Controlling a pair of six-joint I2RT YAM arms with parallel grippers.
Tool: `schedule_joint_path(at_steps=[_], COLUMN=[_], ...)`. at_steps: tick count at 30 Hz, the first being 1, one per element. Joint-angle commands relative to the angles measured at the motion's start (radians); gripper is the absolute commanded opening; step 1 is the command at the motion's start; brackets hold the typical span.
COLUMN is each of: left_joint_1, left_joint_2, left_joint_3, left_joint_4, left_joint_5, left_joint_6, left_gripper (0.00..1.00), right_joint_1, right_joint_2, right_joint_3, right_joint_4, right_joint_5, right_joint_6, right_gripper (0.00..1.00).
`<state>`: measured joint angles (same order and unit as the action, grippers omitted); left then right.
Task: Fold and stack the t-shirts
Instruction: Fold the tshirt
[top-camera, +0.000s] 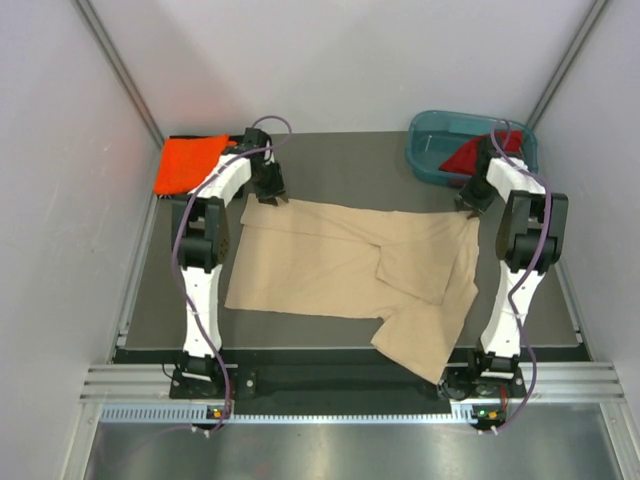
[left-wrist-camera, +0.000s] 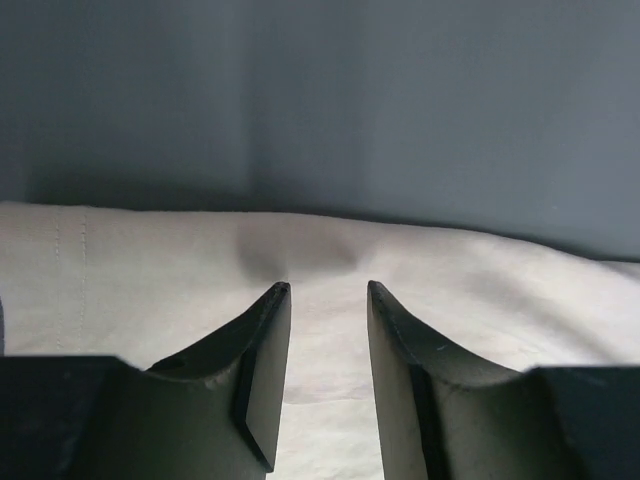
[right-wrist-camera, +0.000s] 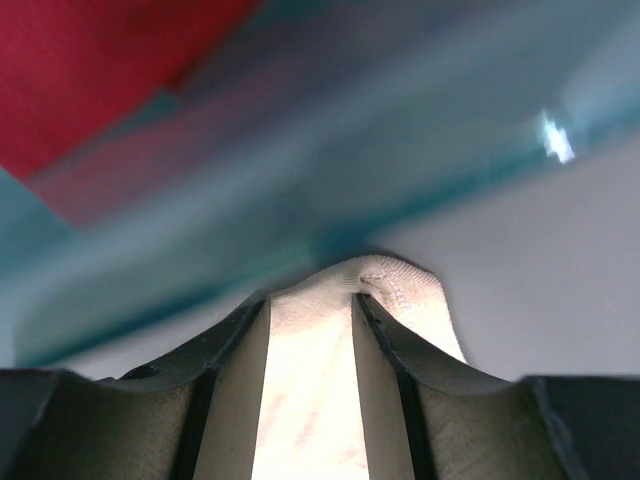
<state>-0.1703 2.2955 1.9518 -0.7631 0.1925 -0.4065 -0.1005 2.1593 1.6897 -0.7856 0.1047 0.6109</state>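
The beige-tan t-shirt (top-camera: 340, 265) lies spread across the dark table, its lower right part folded over and hanging toward the front edge. My left gripper (top-camera: 272, 200) stands open at the shirt's far left corner, its fingers (left-wrist-camera: 328, 287) just above flat beige cloth (left-wrist-camera: 150, 270). At the far right corner my right gripper (top-camera: 470, 207) is part open around a bunched edge of the same shirt (right-wrist-camera: 400, 280), cloth filling the gap between its fingers (right-wrist-camera: 310, 295). The bright orange t-shirt (top-camera: 188, 163) lies folded at the far left corner. The dark red t-shirt (top-camera: 475, 155) lies in the tub. The black one lies under the orange one, its edges showing.
A teal plastic tub (top-camera: 425, 150) stands at the table's far right corner, just behind my right gripper, and its wall (right-wrist-camera: 300, 170) fills the right wrist view with red cloth (right-wrist-camera: 90, 70) inside. White walls close in both sides.
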Motion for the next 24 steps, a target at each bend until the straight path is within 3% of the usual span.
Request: schedule_joint_path(at_steps=[1, 13, 24], left_joint_1=[0.008, 0.055, 0.054], left_joint_2=[0.019, 0.079, -0.244], left_joint_3=[0.038, 0.024, -0.086], left_joint_4=[-0.022, -0.082, -0.038], left_joint_5=[-0.031, -0.07, -0.151], left_joint_6=[-0.006, 0.047, 0.144], left_gripper=[0.42, 0.43, 0.49], right_joint_1=[-0.019, -0.028, 0.001], right_joint_2=[0.082, 0.131, 0.059], right_joint_3=[0.068, 0.099, 0.093], right_joint_4=[0.078, 0.144, 0.097], right_joint_5=[0.087, 0.024, -0.033], right_joint_6=[0.007, 0.087, -0.014], right_gripper=[0.39, 0.4, 0.4])
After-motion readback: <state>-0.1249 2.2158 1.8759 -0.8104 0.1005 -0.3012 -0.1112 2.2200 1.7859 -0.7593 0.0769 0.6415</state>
